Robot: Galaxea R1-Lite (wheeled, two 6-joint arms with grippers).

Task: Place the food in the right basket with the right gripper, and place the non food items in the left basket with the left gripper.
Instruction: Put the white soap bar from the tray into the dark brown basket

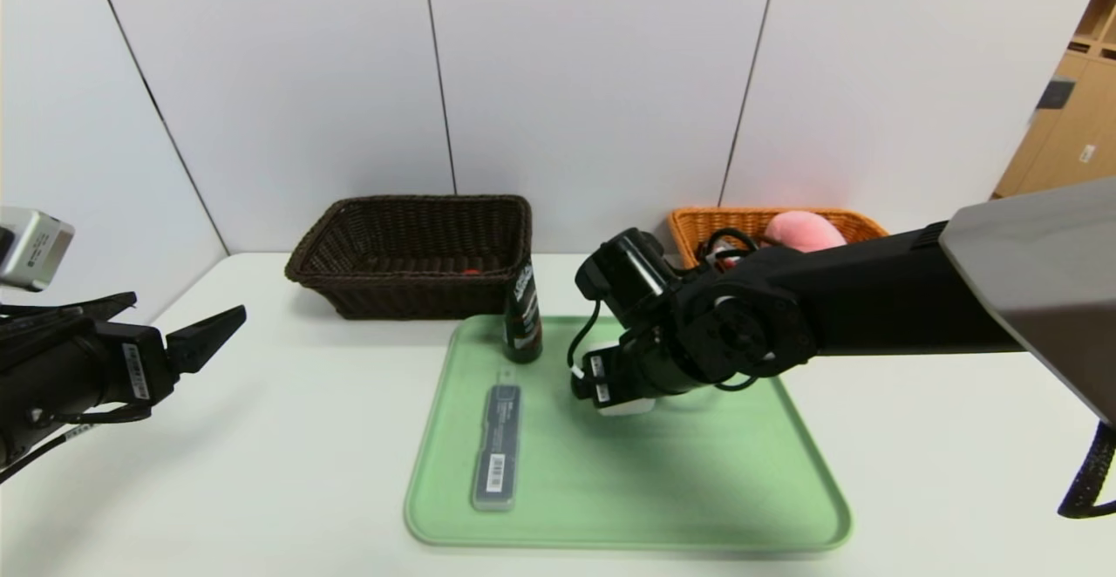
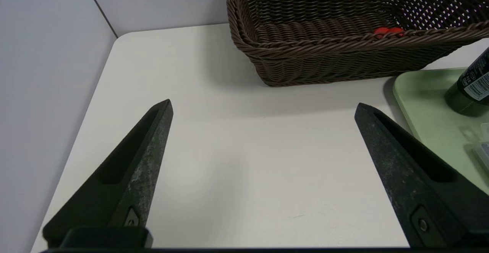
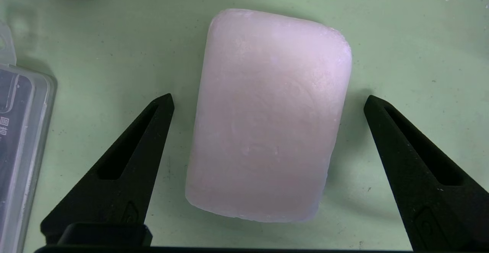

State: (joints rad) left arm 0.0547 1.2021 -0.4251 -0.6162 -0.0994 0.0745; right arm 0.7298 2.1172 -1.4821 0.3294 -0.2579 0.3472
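A pale pink-white block (image 3: 267, 115) lies flat on the green tray (image 1: 697, 490). My right gripper (image 3: 267, 102) is open and low over it, one finger on each side, not touching; in the head view the block (image 1: 629, 406) peeks out under that gripper (image 1: 610, 390). A dark bottle (image 1: 523, 315) stands at the tray's far edge. A flat clear case with a dark insert (image 1: 497, 446) lies on the tray's left side. My left gripper (image 2: 263, 107) is open and empty over bare table at the left (image 1: 205, 333).
The dark brown basket (image 1: 410, 254) at the back left holds a small red thing (image 2: 387, 31). The orange basket (image 1: 767, 221) at the back right holds a pink rounded thing (image 1: 806, 230). White walls stand behind the table.
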